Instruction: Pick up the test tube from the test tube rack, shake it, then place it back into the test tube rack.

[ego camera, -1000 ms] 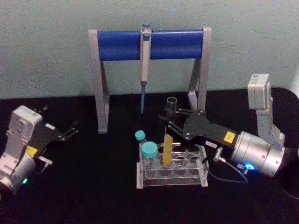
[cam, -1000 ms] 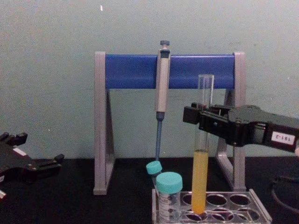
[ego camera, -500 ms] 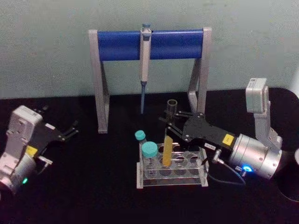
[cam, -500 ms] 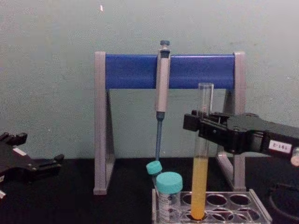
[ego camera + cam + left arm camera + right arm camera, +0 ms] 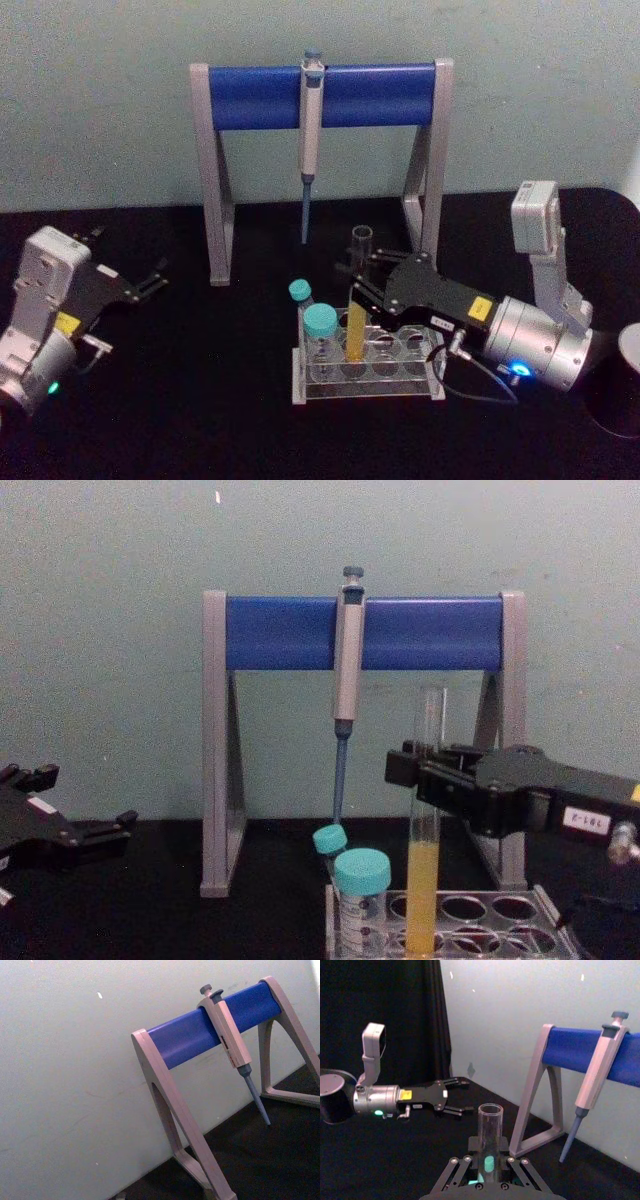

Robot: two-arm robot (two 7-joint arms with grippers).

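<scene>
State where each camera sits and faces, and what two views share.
Head: high up, facing forward and down at the test tube rack; left end effector parked, right end effector clamping the test tube.
Chest: lower, level across the table; both end effectors enter from the edges.
Left wrist: on the parked arm, facing the blue-barred stand and pipette.
Right wrist: over its own end effector, past the tube, toward the left end effector.
Shared: all four see the stand.
</scene>
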